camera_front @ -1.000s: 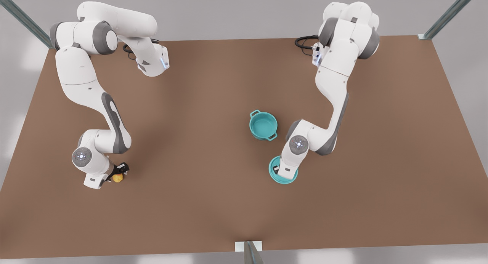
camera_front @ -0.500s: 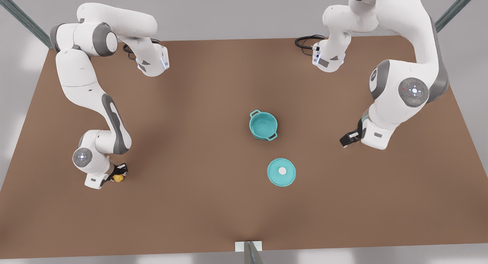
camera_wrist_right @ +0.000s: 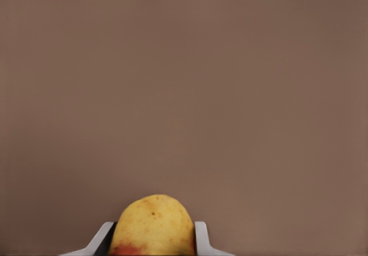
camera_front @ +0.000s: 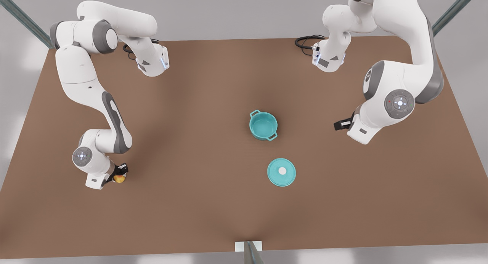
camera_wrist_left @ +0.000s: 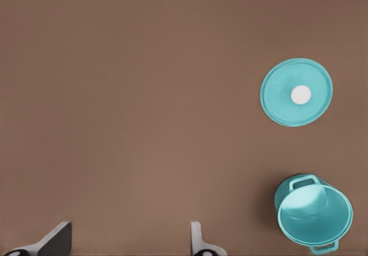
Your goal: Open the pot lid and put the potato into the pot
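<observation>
Lid (camera_front: 281, 172) now lying bare on the worktop (camera_front: 198, 203), just in front of the open pot (camera_front: 263, 125). Left claw (camera_front: 342, 124), fingers spread and empty, hanging pulled back toward the front view's right. Right claw (camera_front: 119, 176) pinching the potato (camera_front: 119, 178) low at the front view's left. Carrying it to the pot probably coming next.

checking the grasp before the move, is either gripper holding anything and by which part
The right gripper holds the potato, its fingers pressed on the potato's two opposite sides. The left gripper is open and holds nothing.
</observation>
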You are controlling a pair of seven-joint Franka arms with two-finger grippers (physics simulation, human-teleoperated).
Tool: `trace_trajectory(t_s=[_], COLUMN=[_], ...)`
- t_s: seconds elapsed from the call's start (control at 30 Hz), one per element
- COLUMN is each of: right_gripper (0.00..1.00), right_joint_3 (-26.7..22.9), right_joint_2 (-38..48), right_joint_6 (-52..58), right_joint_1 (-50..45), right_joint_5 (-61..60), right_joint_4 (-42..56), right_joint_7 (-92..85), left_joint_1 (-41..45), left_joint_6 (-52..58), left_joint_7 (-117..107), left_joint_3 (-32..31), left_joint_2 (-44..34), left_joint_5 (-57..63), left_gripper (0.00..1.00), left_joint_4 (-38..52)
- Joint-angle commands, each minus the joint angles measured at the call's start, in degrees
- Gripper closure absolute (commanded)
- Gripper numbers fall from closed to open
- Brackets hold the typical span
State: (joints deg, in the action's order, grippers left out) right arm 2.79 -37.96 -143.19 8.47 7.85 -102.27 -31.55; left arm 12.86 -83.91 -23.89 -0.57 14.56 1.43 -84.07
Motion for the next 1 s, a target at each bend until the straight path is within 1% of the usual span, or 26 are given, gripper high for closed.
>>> trace_trajectory(t_s=[0.0,0.13,0.17,0.23,0.33,0.4,0.43,0.57,0.7,0.77,0.97], right_gripper=[0.47,0.47,0.47,0.47,0.47,0.47,0.47,0.47,0.47,0.47,0.47], right_joint_3=[1.34,3.0,4.06,6.96,13.64,16.19,16.19,16.19,16.19,16.19,16.37], right_joint_2=[1.39,3.15,3.85,4.82,5.61,5.96,6.23,6.58,6.58,6.49,6.41], right_joint_6=[2.12,3.88,4.14,6.16,11.17,11.79,12.05,23.56,27.61,32.09,32.09], right_joint_1=[-0.03,-0.12,-0.12,-0.12,-0.12,-1.08,-3.01,-12.51,-19.98,-24.55,-35.44], right_joint_5=[0.32,0.32,0.32,0.32,0.15,0.15,0.06,0.85,0.76,0.94,0.5], right_joint_4=[-0.12,0.05,0.14,0.75,4.36,5.06,5.5,12.62,15.69,18.77,18.86], right_joint_7=[-0.62,-0.62,-0.53,-0.18,1.57,2.54,4.39,17.3,29.08,35.41,44.73], left_joint_1=[-0.03,-0.03,0.06,0.06,0.06,0.06,0.06,0.06,-0.03,0.06,0.06], left_joint_6=[1.03,1.03,1.03,1.12,1.2,1.29,1.38,1.47,1.47,1.47,1.38], left_joint_7=[2.44,2.44,2.44,2.35,2.35,2.44,2.62,2.97,2.88,5.51,2.62], left_joint_3=[0.04,-0.04,-0.04,-0.04,-0.04,-0.13,-0.13,-0.13,-0.04,-0.13,-0.04], left_joint_2=[-0.06,0.03,0.03,0.03,0.03,0.03,0.03,0.03,0.03,-0.06,0.03], left_joint_5=[-0.29,-0.29,0.32,0.59,0.68,0.68,0.68,0.59,0.06,-0.02,-0.46], left_gripper=[0.0,0.0,0.0,0.0,0.0,0.0,0.0,0.0,0.0,0.0,0.0], left_joint_4=[-0.04,-0.04,-0.13,-0.13,-0.13,-0.13,-0.13,-0.13,-0.04,-0.04,-0.04])
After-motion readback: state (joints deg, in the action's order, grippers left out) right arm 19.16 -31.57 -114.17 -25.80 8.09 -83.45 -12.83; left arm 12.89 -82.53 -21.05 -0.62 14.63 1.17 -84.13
